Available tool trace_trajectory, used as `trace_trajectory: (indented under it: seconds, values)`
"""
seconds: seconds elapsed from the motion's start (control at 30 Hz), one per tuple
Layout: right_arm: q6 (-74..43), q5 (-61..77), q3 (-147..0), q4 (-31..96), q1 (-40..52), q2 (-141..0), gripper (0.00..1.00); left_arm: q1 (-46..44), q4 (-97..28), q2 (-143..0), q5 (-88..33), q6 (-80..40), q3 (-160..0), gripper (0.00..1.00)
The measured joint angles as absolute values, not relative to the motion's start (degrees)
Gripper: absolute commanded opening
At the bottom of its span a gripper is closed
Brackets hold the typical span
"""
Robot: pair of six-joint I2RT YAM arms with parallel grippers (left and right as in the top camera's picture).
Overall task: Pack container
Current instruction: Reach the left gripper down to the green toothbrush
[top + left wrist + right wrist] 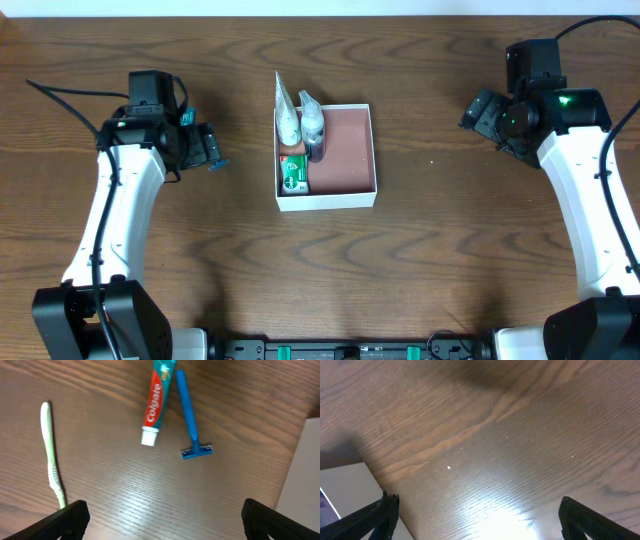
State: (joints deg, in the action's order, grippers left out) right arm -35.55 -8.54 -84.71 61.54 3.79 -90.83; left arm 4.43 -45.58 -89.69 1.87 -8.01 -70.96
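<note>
The container point(345, 150), a square white-walled box with a reddish-brown inside, stands mid-table. Along its left wall lie a white tube point(287, 115), a small clear bottle point(313, 125) and a green packet point(293, 173). My left gripper point(205, 148) is open and empty, left of the container. In the left wrist view it point(162, 520) hangs above a Colgate toothpaste tube point(155, 402), a blue razor point(189, 412) and a green toothbrush point(51, 460) lying on the table. My right gripper point(480, 112) point(480, 520) is open and empty, right of the container.
The container's white wall shows at the right edge of the left wrist view point(302, 475) and at the lower left of the right wrist view point(345, 485). In the overhead view the left arm hides most of the loose toiletries.
</note>
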Motion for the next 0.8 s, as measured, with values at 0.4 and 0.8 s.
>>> trace_trajectory:
  seconds: [0.4, 0.8]
  values:
    - [-35.55, -8.54, -84.71, 61.54, 3.79, -90.83, 0.99, 12.71, -46.41, -89.69, 7.44, -15.59, -68.79, 0.98]
    - [-35.55, -8.54, -84.71, 61.54, 3.79, -90.83, 0.99, 23.83, -42.04, -89.69, 8.6, -17.78, -62.96, 0.98]
